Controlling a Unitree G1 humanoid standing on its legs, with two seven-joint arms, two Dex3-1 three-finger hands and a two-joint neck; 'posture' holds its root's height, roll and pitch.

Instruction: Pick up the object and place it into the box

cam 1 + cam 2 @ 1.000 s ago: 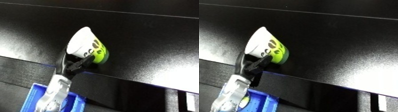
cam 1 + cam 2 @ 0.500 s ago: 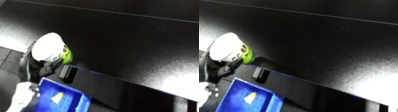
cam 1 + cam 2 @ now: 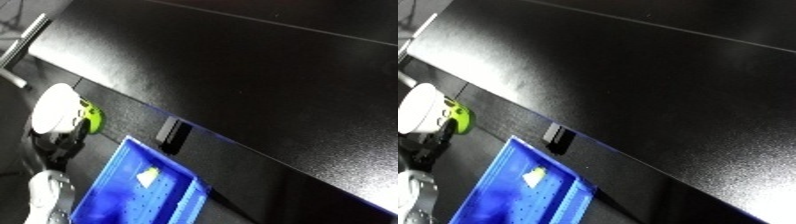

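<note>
Left hand holds the white and green object beside the blue bin.

The left hand (image 3: 55, 145), black, has its fingers curled round the white and green object (image 3: 64, 115), holding it up just left of the blue bin (image 3: 115, 200). A small pale yellow piece (image 3: 147, 176) lies inside the bin. The black table (image 3: 266, 75) stretches above the bin, with a small dark block (image 3: 173, 135) at its edge by the bin's upper corner.

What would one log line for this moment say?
left hand: holds white-green object | beside blue bin | not yet in bin
</note>
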